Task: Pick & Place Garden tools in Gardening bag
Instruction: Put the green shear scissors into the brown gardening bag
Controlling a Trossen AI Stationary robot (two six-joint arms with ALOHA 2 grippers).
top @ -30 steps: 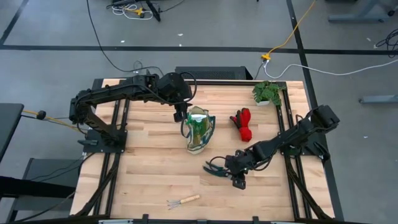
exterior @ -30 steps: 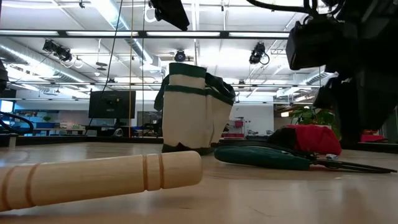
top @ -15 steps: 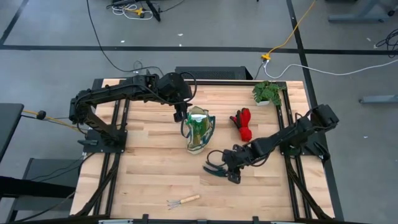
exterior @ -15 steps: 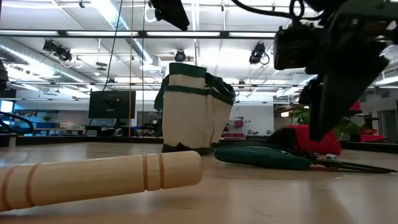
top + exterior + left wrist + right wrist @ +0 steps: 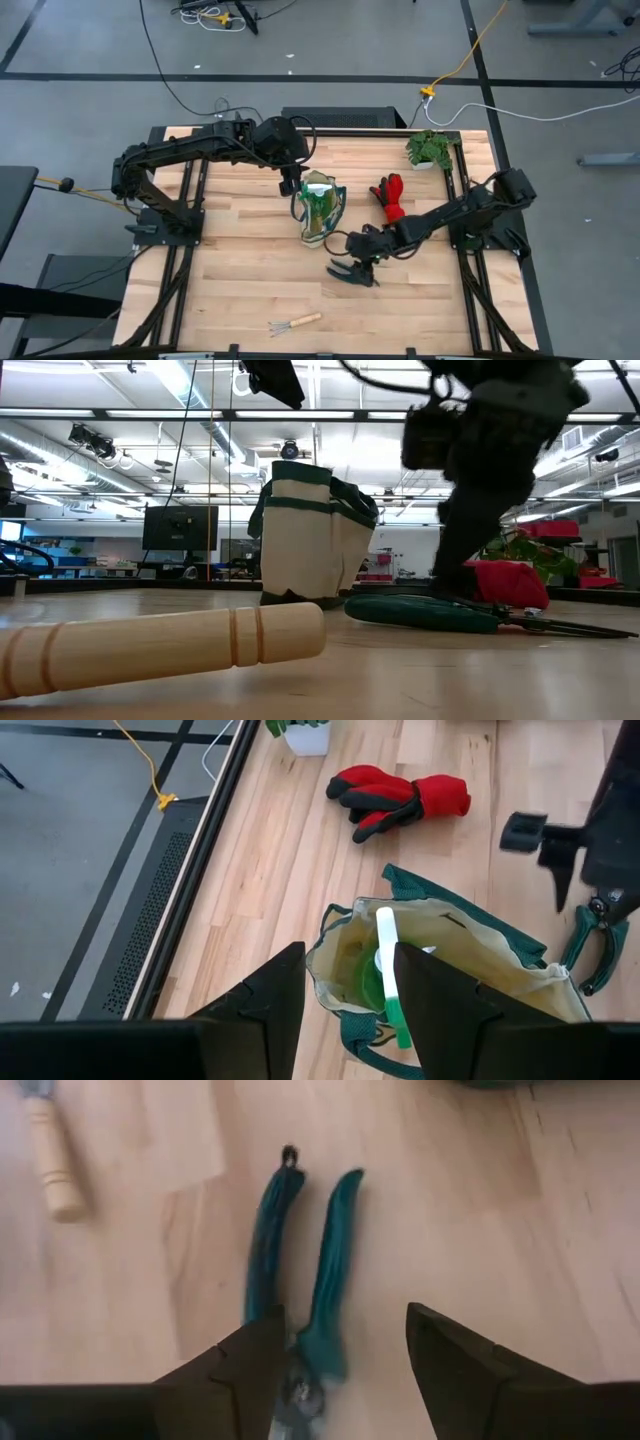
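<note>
The pruning shears lay flat on bare wood just in front of the gardening bag, with open table on the side toward the wooden-handled rake near the front edge. The right gripper reached low across from the right, fingers spread wide above the shears' pivot. The left gripper hung open beside the bag, which held the green spray bottle. The red-and-black gloves lay near the potted plant.

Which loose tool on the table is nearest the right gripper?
The dark-green-handled pruning shears: the open right gripper hovers directly over them. The red-and-black gloves and the wooden-handled hand rake lie farther off.
</note>
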